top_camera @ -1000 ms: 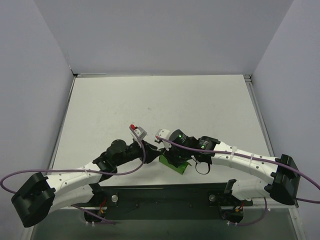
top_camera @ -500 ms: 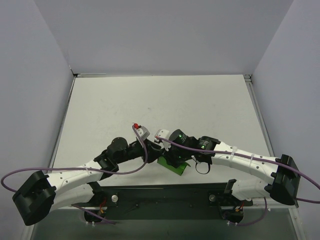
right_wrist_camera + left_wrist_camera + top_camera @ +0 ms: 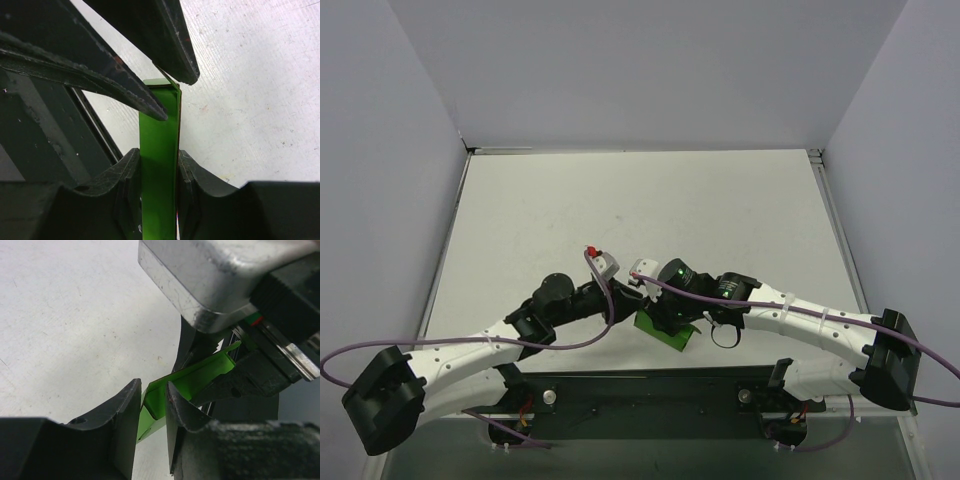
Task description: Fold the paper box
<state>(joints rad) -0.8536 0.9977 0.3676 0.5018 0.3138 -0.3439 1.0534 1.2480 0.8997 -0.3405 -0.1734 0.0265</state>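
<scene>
White tabletop (image 3: 620,200); right gripper (image 3: 157,159) clamps bright green thin card paper box (image 3: 157,120); left gripper (image 3: 152,389) straddles its flap, grip unclear.

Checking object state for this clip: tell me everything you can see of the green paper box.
The paper box is bright green thin card, smooth, partly folded with creased flaps. It is toward the near edge of the table, mostly hidden under both wrists. The right gripper clamps one panel edge-on between its fingers. The left gripper brackets a bent flap at the other end; whether it pinches is unclear.
</scene>
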